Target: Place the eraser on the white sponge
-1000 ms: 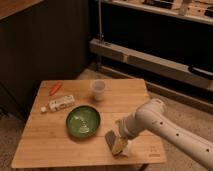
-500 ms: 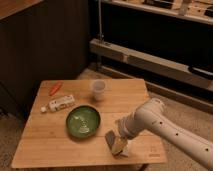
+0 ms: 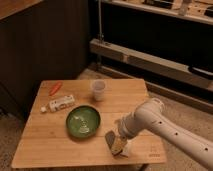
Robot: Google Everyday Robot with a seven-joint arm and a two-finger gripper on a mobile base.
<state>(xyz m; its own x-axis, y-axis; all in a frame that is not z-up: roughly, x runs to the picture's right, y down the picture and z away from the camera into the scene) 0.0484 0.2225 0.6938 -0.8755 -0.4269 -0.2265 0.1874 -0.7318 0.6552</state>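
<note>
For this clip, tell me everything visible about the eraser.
The small slab-like eraser, grey on its broad face and yellowish-tan on its side, sits tilted near the front right edge of the light wooden table, right of the round green plate. The white arm's end effector is right at it, and a pale whitish block, apparently the white sponge, shows just beneath. Whether the eraser already rests on it is unclear.

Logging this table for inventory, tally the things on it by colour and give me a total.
Green: 1, plate
Orange: 1, carrot-like item
White or clear: 2, packet, cup
Grey-tan: 1, eraser, at the gripper
Total: 5
</note>
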